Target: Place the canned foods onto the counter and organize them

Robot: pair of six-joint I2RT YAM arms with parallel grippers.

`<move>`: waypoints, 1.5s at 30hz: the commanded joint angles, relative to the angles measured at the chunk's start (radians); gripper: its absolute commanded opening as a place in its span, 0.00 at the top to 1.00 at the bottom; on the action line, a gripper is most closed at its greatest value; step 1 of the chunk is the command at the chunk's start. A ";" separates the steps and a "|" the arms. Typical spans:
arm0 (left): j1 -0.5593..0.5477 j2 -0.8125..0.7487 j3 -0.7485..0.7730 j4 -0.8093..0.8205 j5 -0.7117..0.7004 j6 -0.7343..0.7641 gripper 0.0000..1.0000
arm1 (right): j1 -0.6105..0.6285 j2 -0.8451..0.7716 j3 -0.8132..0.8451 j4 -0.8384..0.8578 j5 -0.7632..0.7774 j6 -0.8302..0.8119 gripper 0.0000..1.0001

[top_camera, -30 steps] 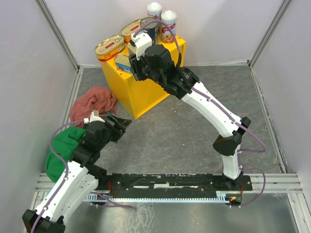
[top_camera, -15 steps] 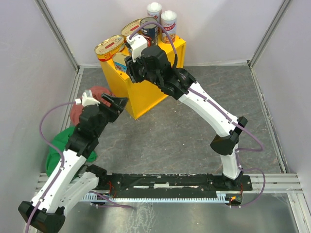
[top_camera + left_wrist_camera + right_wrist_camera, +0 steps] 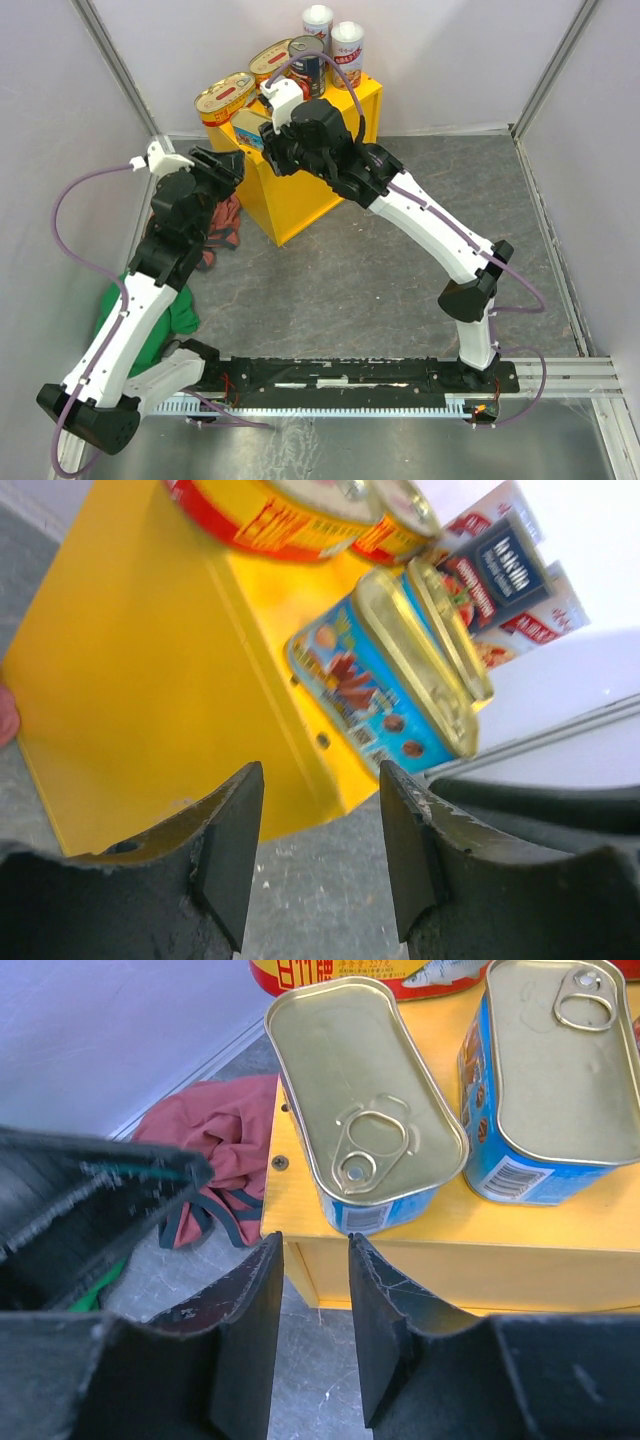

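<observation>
All cans [image 3: 225, 97] I can see already on yellow box surface [image 3: 300, 195]; tidying step. Right fingers [image 3: 268, 1272] narrowly parted, empty, just in front of rectangular tin [image 3: 365, 1090] at edge. Left fingers [image 3: 243, 805] parted, empty, beside box. Next, I reckon: nudge tin inward, gently.

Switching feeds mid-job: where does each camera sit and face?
Top external: above, behind the bases, looking down on the yellow box; left arm, right arm show.
Left wrist: beside the box, facing its side and rectangular tins; left gripper below.
Right wrist: above the box's corner, looking down; right gripper below.
Both wrist views share the rectangular tins.
</observation>
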 commanded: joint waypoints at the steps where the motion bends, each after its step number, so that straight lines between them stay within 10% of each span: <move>1: 0.003 0.048 0.126 0.064 -0.075 0.155 0.45 | 0.000 -0.091 -0.034 0.067 0.021 -0.007 0.61; 26: 0.006 0.297 0.335 0.077 -0.057 0.284 0.50 | -0.038 -0.072 -0.058 0.083 -0.022 0.002 0.63; 45: 0.004 0.205 0.275 0.060 -0.126 0.221 0.49 | -0.083 0.023 0.067 0.023 -0.062 0.019 0.63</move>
